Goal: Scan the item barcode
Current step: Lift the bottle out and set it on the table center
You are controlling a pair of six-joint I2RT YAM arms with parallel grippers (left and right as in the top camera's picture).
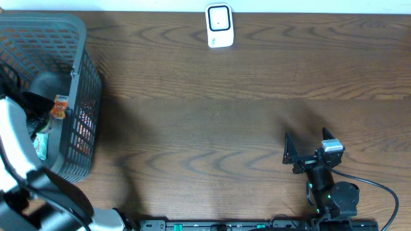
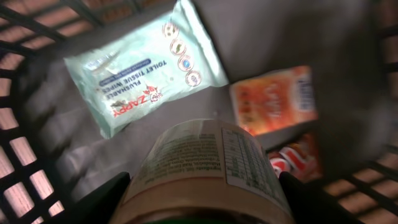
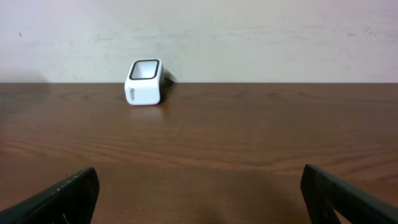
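In the left wrist view, my left gripper (image 2: 202,202) is inside the grey basket (image 1: 77,77). Its dark fingers (image 2: 102,199) press both sides of a round jar (image 2: 205,165) with a pale printed label, so it is shut on the jar. No barcode is legible on the label. The white scanner (image 1: 219,25) stands at the far edge of the table and shows again in the right wrist view as scanner (image 3: 145,83). My right gripper (image 1: 308,146) is raised at the front right, open and with nothing in it, facing the scanner.
On the basket floor lie a pale green pack of wipes (image 2: 143,68), an orange packet (image 2: 273,99) and a red-and-white packet (image 2: 292,158). The basket's mesh walls (image 2: 25,155) surround my left gripper. Bare brown wood (image 1: 212,128) lies between basket and scanner.
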